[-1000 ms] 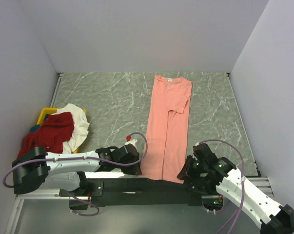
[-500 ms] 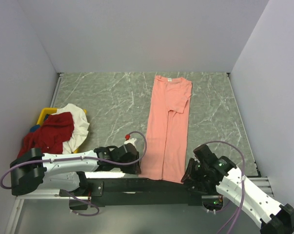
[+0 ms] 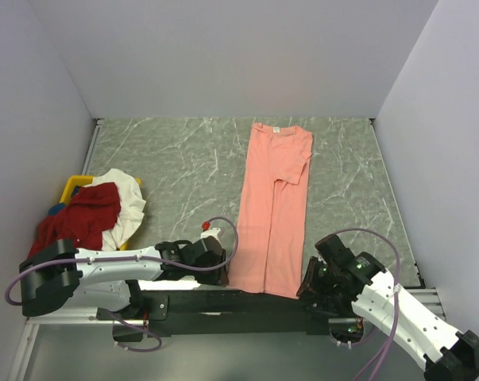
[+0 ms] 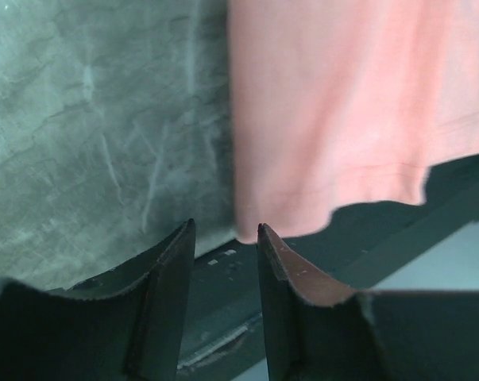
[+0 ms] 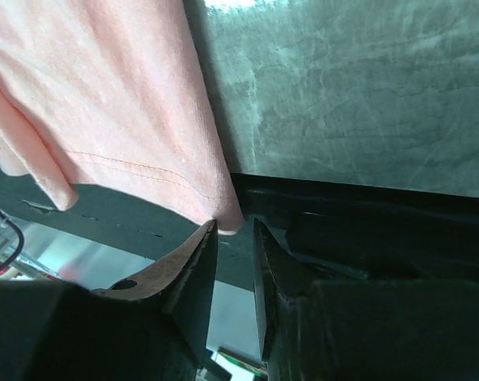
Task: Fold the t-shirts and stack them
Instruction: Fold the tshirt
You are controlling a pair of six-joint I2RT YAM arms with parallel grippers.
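Note:
The salmon-pink t-shirt [image 3: 272,208] lies folded lengthwise into a long strip on the marble table, neck label at the far end, hem hanging over the near edge. My left gripper [image 3: 221,270] is open, its fingertips just short of the hem's left corner [image 4: 251,226]. My right gripper [image 3: 304,283] is open, its fingertips at the hem's right corner [image 5: 227,218], nothing between the jaws. The dark red t-shirt [image 3: 82,216] and the white t-shirt [image 3: 126,205] lie crumpled together at the left.
A yellow plastic bin [image 3: 71,188] sits under the crumpled shirts by the left wall. The table's near edge [image 4: 215,254] and a black frame rail [image 3: 223,300] run below the hem. Grey walls enclose the table on three sides.
My left gripper has stayed nearly still by the hem's left corner. My right gripper has shifted slightly nearer and lower at the right corner. The shirts have not moved.

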